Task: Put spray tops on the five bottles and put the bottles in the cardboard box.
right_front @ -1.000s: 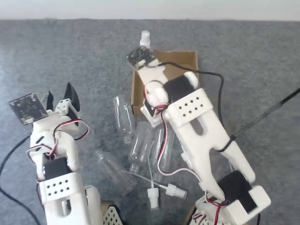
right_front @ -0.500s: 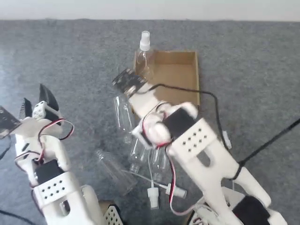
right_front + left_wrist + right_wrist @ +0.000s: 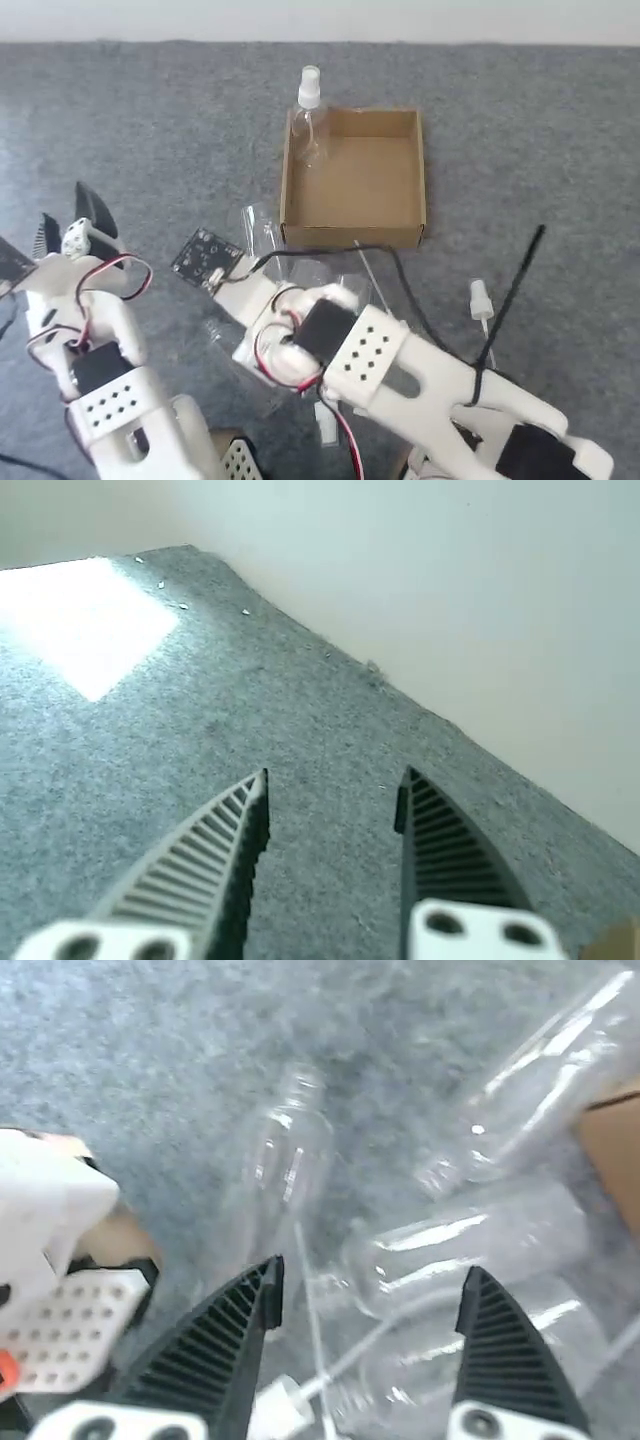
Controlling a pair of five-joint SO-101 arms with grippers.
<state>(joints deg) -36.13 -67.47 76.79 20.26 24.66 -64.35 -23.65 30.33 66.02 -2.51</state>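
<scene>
Clear bottles [image 3: 262, 238] beside cardboard box [image 3: 352, 236]

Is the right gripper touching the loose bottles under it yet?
Cannot tell. In the right wrist view the right gripper stands open over the loose bottles, but its fingertips overlap them, with neither contact nor a gap plain.

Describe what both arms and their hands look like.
The left arm and right arm are white plastic with dotted hole panels, black motors and red, white and black wires. The left hand and right hand have black, ribbed, pointed fingers.
</scene>
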